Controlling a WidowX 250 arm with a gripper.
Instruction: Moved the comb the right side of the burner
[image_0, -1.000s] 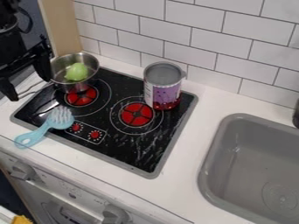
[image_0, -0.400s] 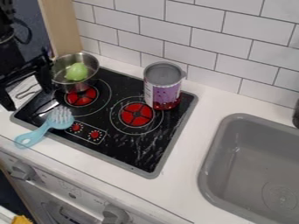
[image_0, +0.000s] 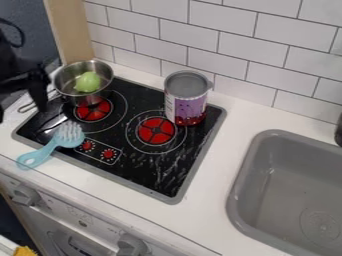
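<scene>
"Starting at the claw (image_0: 21, 112), what to report?"

"Spread open, by the look of the two fingers standing well apart. Nothing gripped between them. Hanging off toward ten o'clock of the stove (image_0: 153, 172)."

"Touching anything?"

"Not the comb (image_0: 52, 145), for certain. Very near the handle of the pot (image_0: 100, 96), though; impossible to tell about contact there."

"And the pot?"

"At two o'clock from the claw, over the left burner (image_0: 99, 114), with a green fruit (image_0: 87, 82) inside."

"Now the comb. Found where?"

"At five o'clock from the claw, apart from it. Toothed end on the stove, handle out over the front edge onto the counter (image_0: 200, 220). Seven o'clock from the left burner, nearly nine from the right one (image_0: 157, 131)."

"So, how much done?"

"None of the move, judging by that spot. Left to do: close on the comb, lift, carry across toward three o'clock of the burner, set down, let go. Hard to say which burner, though."

"Anything to watch farther out?"

"Mind the can (image_0: 187, 102) at one o'clock from the right burner, and the sink (image_0: 280, 175) at four o'clock from the stove."
</scene>
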